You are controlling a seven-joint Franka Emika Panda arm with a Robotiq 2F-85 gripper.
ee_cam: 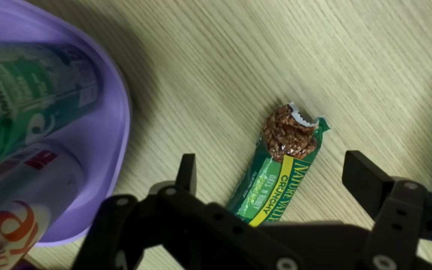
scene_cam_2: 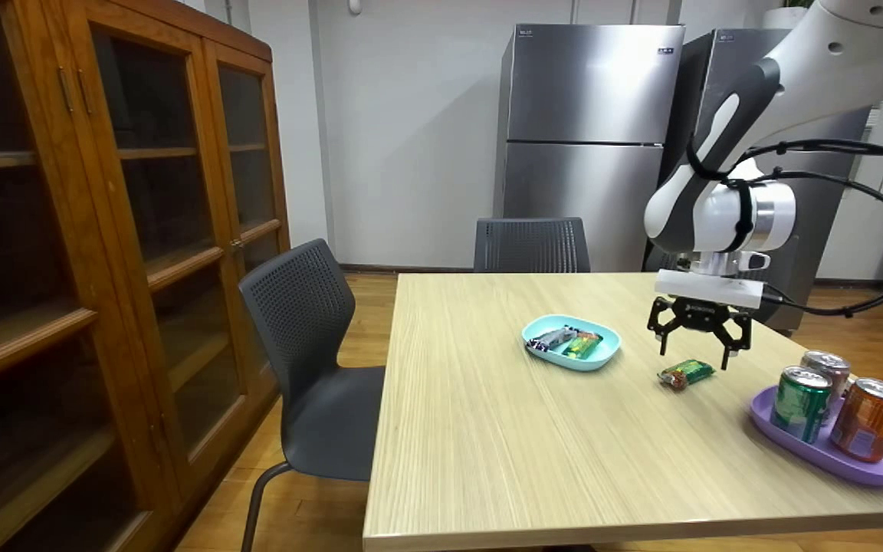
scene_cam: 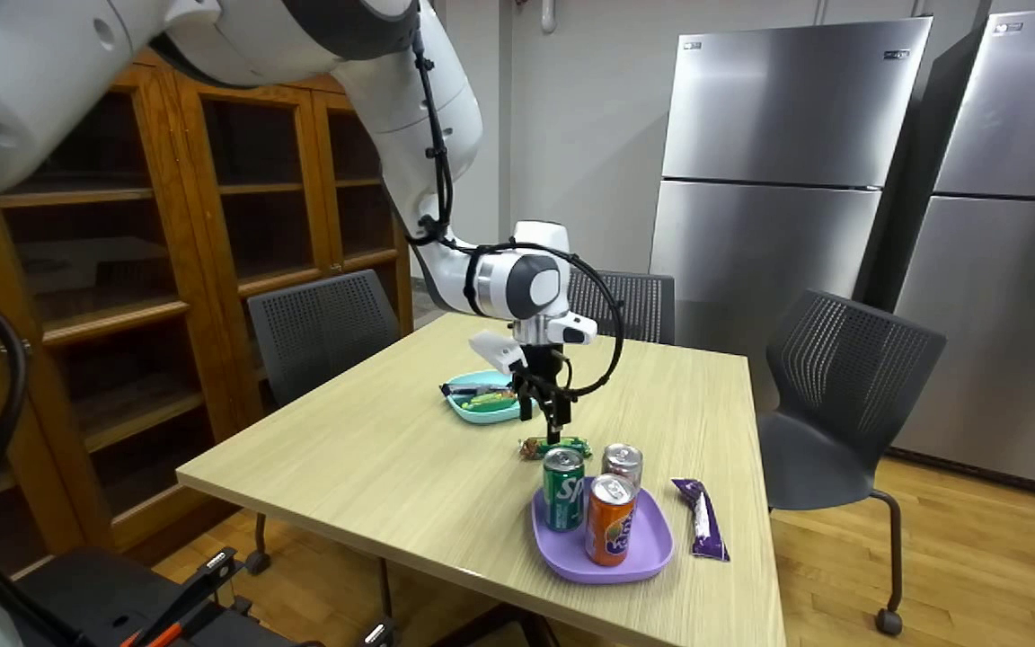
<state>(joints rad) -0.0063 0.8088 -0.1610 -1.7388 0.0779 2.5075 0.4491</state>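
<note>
Green granola bar (ee_cam: 272,183), one: flat on desk (scene_cam: 347,431), ungripped. Jaws: wide apart above it, empty; positioning still underway, grasp outstanding. Turquoise tray (scene_cam_2: 608,349): wrapped snacks (scene_cam_2: 581,346) inside. Purple tray (scene_cam: 652,541): three cans (scene_cam: 609,526) inside. Purple-wrapped bar (scene_cam: 704,521): loose beside that tray.

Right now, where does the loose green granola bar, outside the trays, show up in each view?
In an exterior view: granola bar below center, slightly right, beyond the green can.
In an exterior view: granola bar lower right of center, below the gripper.
In the wrist view: granola bar slightly right of center, lower end hidden by the gripper.
Shared landmark: the purple tray.
</note>
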